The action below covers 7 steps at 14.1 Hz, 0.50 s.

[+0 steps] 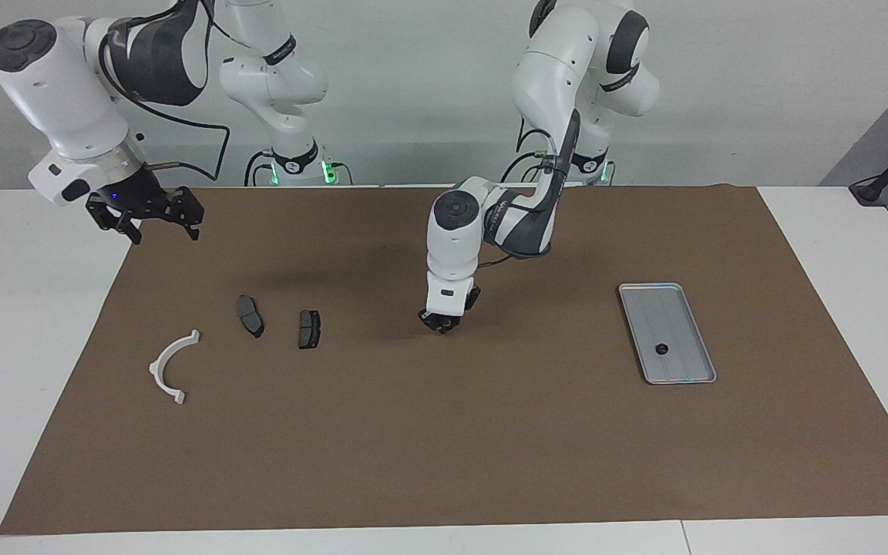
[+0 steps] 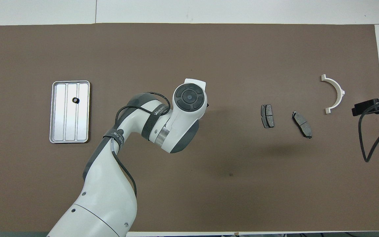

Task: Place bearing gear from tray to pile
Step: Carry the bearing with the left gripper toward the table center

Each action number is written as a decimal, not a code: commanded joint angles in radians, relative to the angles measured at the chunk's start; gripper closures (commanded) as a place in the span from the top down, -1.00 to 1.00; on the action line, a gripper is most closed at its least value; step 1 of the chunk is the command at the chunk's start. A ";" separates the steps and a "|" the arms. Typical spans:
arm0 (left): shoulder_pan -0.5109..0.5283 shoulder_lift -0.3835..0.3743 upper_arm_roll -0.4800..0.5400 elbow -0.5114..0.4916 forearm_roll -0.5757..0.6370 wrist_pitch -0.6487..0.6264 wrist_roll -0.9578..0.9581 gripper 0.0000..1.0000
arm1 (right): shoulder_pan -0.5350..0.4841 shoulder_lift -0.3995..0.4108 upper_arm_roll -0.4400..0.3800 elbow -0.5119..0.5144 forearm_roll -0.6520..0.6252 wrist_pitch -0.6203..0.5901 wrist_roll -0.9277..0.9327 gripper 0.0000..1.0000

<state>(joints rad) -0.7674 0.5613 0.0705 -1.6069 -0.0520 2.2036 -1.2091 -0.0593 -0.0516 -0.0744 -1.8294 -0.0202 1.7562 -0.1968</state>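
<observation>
- While the right arm waits over the corner of the brown paper mat (image 1: 444, 447) at its own end of the tabletop (image 1: 35, 324), the right pincer (image 1: 145, 213) hangs with its black fingers spread open and grips nothing.
- The left pincer (image 1: 438, 324) points straight down, low over the middle of the mat. I cannot tell whether its fingertips meet or hold anything; from above, the rounded white wrist hides them.
- The tray (image 1: 664, 316), flat silver-grey metal with rounded corners, a raised rim and lengthwise ribs, lies toward the left arm's end of the tabletop.
- One bearing gear (image 1: 660, 349), a small black ring with a pale centre, sits inside the tray on its middle strip, near the tray's short edge facing away from the robots.
- The pile lies loose toward the right arm's end: a white semicircular plastic bracket (image 1: 159, 364) and two dark grey, matte brake pads (image 1: 250, 316) (image 1: 309, 329), all apart from each other, flat on the mat.
</observation>
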 commanded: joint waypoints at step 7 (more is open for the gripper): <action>-0.012 0.006 0.018 -0.004 -0.005 0.002 -0.024 0.69 | -0.014 0.042 0.008 -0.022 0.006 0.097 -0.021 1.00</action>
<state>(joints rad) -0.7674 0.5643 0.0727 -1.6093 -0.0521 2.2035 -1.2197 -0.0585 -0.0031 -0.0716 -1.8438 -0.0202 1.8338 -0.1968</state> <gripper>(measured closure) 0.648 0.000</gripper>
